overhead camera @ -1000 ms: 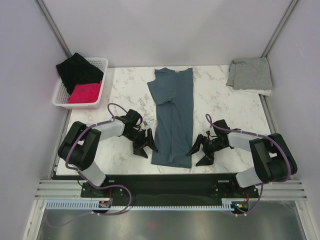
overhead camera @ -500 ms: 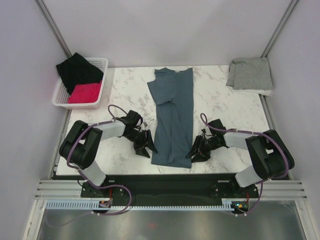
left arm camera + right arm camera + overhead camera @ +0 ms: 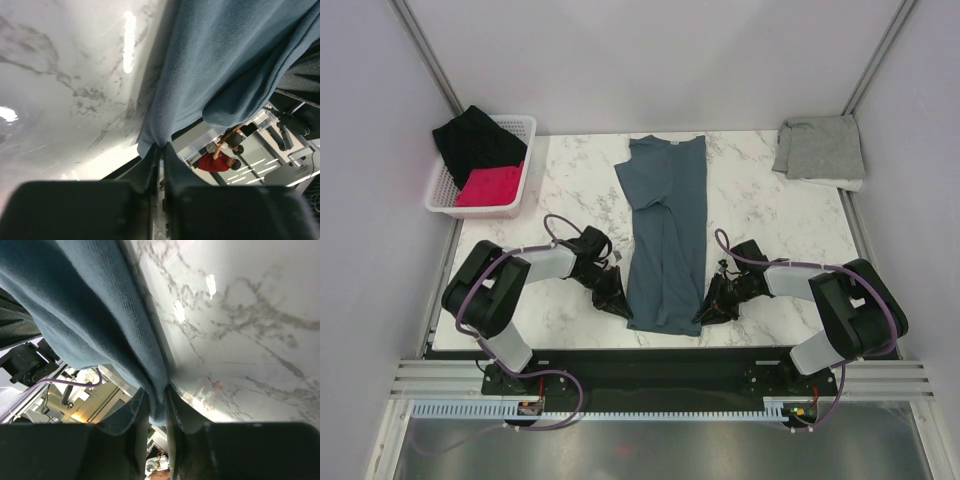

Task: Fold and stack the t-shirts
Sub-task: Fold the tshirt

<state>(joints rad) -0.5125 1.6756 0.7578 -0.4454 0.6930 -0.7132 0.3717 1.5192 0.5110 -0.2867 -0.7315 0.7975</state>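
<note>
With my left gripper (image 3: 618, 303) and right gripper (image 3: 710, 306) each pinching a hem corner of the blue t-shirt (image 3: 665, 220), I'd raise both evenly.

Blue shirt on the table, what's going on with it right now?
Two robot arms are working on the slate-blue t-shirt, which lies as a long strip down the middle of the marble table. The left gripper is pinched on its near left hem corner and the right gripper on the near right corner. The grey t-shirt sits folded at the far right corner.
</note>
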